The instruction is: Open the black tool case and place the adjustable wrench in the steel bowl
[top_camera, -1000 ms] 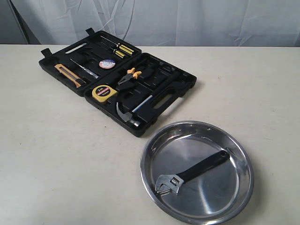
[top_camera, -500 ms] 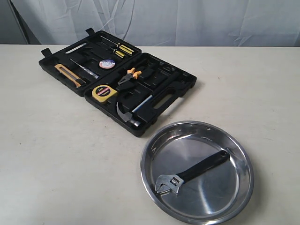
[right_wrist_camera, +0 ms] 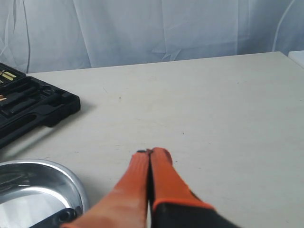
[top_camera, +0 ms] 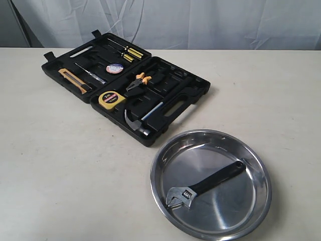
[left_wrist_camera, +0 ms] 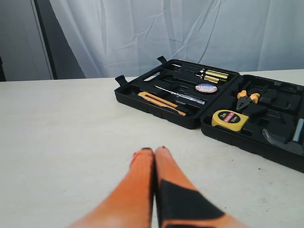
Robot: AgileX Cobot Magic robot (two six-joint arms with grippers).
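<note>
1. Over on the left side, the left hand (left_wrist_camera: 154,151) has its orange fingers pressed flat together with nothing between them, out over bare counter (left_wrist_camera: 61,142).
2. Same deal for the right hand (right_wrist_camera: 149,152): pinched closed and empty.
3. Neither hand shows up in the exterior view, fwiw.
4. Near the right hand sits the steel bowl (top_camera: 228,208), on the counter.
5. Inside the bowl lies the adjustable wrench (top_camera: 208,183), silver head toward the near rim, black handle angled toward the far right rim.
6. Just beside the bowl, farther back and left, the black tool case (top_camera: 199,91) lies opened flat.
7. Sitting in its recesses: claw hammer (top_camera: 138,120), yellow tape measure (top_camera: 108,98), orange-handled pliers (top_camera: 139,80).
</note>
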